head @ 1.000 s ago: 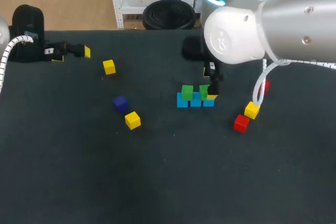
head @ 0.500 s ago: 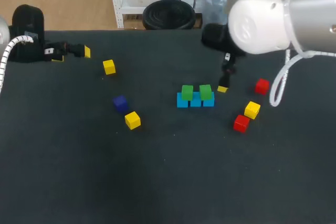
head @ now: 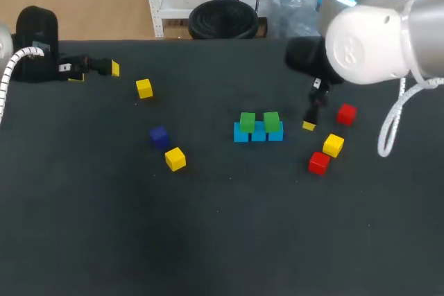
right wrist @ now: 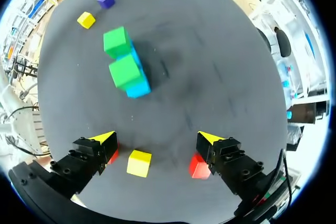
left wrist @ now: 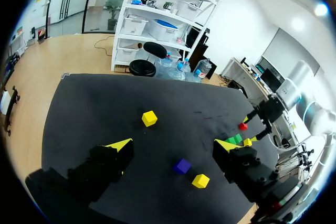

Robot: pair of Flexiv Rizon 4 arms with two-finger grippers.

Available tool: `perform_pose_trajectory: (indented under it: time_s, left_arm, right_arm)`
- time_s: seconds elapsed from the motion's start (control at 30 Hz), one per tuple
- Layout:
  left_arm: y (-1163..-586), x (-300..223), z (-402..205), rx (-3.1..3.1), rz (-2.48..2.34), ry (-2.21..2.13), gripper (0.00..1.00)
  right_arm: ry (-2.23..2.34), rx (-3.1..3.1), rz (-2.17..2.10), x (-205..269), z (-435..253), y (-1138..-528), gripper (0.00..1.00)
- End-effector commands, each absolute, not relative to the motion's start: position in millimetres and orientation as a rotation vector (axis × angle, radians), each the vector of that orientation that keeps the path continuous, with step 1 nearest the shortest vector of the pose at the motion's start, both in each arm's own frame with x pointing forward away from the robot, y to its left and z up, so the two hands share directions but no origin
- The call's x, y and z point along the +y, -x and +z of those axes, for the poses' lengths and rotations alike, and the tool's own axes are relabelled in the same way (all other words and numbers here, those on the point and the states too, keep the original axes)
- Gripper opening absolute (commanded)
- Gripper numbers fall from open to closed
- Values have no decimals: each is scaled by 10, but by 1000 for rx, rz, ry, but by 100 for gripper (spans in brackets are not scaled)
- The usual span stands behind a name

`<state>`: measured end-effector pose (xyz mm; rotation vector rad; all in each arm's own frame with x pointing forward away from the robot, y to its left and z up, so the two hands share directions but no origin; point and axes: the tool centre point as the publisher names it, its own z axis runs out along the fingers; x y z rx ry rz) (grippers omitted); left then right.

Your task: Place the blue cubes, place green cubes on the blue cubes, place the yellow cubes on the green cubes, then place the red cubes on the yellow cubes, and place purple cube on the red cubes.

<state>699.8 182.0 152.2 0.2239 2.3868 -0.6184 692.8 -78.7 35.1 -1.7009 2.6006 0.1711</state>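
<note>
Three blue cubes [head: 258, 133] form a row mid-table, with two green cubes [head: 248, 122] [head: 271, 121] on top of them. My right gripper [head: 312, 120] hangs open just right of that stack, holding nothing. In the right wrist view a yellow cube [right wrist: 138, 162] lies under the open right gripper [right wrist: 157, 139], with a red cube [right wrist: 198, 166] beside one finger and the green cubes [right wrist: 126, 70] ahead. Two red cubes [head: 346, 113] [head: 318, 163] and a yellow cube [head: 333, 145] lie to the right. The purple cube [head: 159, 136] and two yellow cubes [head: 175, 159] [head: 144, 88] lie to the left. My left gripper [head: 96, 73] rests open at the far left.
The table is a dark mat [head: 222, 240]. From the left wrist view, its open gripper [left wrist: 173, 144] looks across at a yellow cube [left wrist: 149, 118], the purple cube [left wrist: 182, 166] and another yellow cube [left wrist: 200, 181].
My right arm has swung to the right, away from the green cubes on the blue row, toward the red and yellow cubes. The left arm has stayed still.
</note>
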Motion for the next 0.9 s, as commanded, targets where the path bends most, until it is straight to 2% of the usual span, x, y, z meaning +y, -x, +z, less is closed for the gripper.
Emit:
perform_pose_trajectory:
  time_s: [0.03, 0.33, 0.47, 0.6, 0.73, 0.8, 0.9]
  left_arm:
    - [-7000, 1840, 1505, 2378, -631, -230, 100]
    - [-7000, 1840, 1505, 2378, -631, -230, 100]
    - [-7000, 1840, 1505, 2378, -631, -230, 100]
    - [-7000, 1840, 1505, 2378, -631, -230, 100]
    - [-7000, 1840, 1505, 2378, -631, -230, 100]
    - [-7000, 1840, 1505, 2378, -631, -230, 100]
    - [-7000, 1840, 1505, 2378, -631, -230, 100]
  right_arm:
    - [1658, 2634, 166, -891, 326, -6857, 100]
    - [1572, 2741, 168, -1140, 215, -6660, 90]
    - [1548, 2772, 171, -1193, 180, -6565, 78]
    - [1563, 2785, 185, -1186, 134, -6465, 76]
    - [1581, 2789, 191, -1172, 78, -6410, 77]
    - [1580, 2789, 189, -1170, 73, -6415, 82]
    - [1573, 2782, 180, -1164, 87, -6442, 81]
